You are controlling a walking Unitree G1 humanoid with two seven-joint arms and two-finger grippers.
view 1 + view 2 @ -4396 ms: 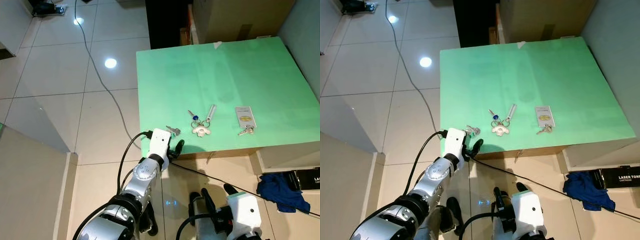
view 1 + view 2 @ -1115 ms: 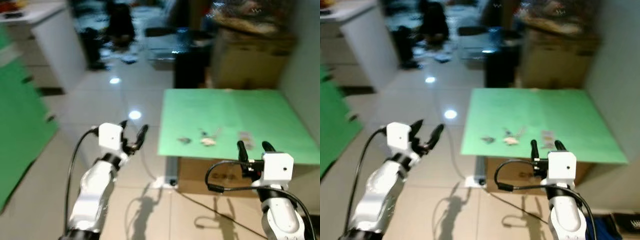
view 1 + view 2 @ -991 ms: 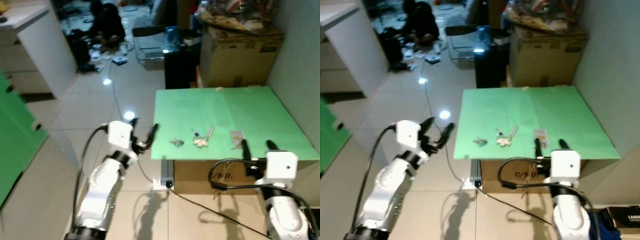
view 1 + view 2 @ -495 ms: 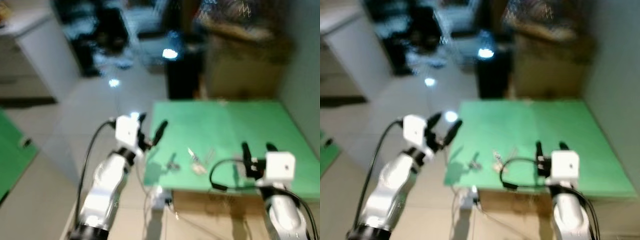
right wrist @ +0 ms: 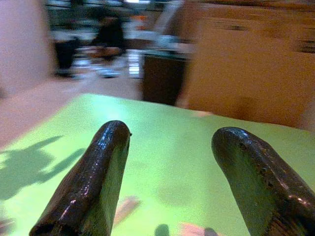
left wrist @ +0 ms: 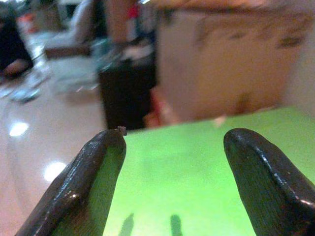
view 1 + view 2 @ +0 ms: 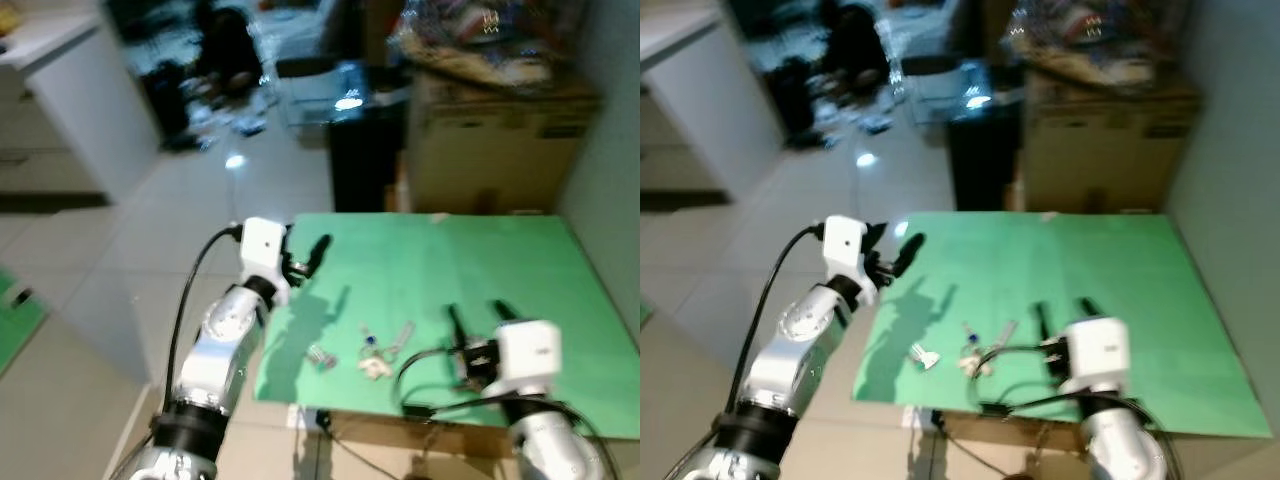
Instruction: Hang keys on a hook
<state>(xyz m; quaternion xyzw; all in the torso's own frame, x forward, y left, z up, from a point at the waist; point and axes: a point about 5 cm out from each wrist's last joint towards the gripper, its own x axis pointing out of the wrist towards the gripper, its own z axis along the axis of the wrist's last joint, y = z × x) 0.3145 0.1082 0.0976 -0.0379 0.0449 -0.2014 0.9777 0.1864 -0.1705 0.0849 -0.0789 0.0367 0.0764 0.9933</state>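
In the left eye view we see our left gripper (image 7: 303, 252) raised over the left edge of the green table (image 7: 520, 270), its fingers spread wide and holding nothing. Our right gripper (image 7: 473, 318) hovers above the table's near edge, fingers parted and empty too. The keys lie near the front edge: a small key (image 7: 320, 356) toward the left corner, and a key bunch (image 7: 378, 352) just right of it.

In the right eye view a cardboard box (image 7: 1100, 140) stands beyond the far edge.

Both wrist views show two black fingers well apart over green tabletop.
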